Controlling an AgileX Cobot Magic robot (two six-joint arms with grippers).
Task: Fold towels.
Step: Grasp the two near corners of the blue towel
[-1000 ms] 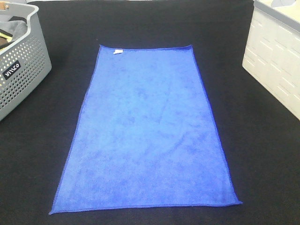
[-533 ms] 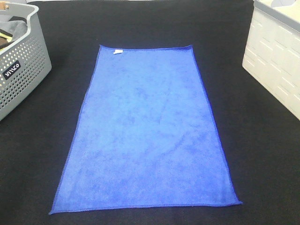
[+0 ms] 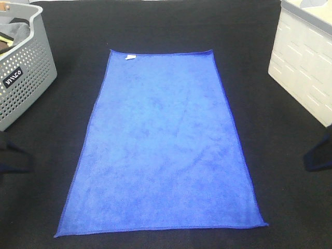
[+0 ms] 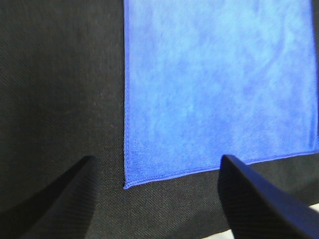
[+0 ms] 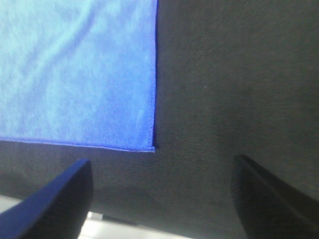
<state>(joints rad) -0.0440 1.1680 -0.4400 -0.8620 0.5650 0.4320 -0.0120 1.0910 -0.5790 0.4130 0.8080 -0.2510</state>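
A royal-blue towel (image 3: 161, 145) lies spread flat on the black tabletop (image 3: 46, 197), long side running away from the front edge, with a small white tag (image 3: 130, 56) at its far left corner. My left gripper (image 3: 9, 153) shows as a dark shape at the left border, clear of the towel. In the left wrist view it (image 4: 158, 158) is open above the towel's near left corner (image 4: 125, 185). My right gripper (image 3: 321, 151) shows at the right border. It (image 5: 163, 159) is open just beyond the near right corner (image 5: 152, 148). Neither holds anything.
A perforated grey basket (image 3: 23, 67) with grey cloth inside stands at the back left. A white slotted crate (image 3: 306, 62) stands at the back right. Black tabletop surrounds the towel on all sides.
Both grippers have come into the exterior view, one at the left border and one at the right. The towel has not moved.
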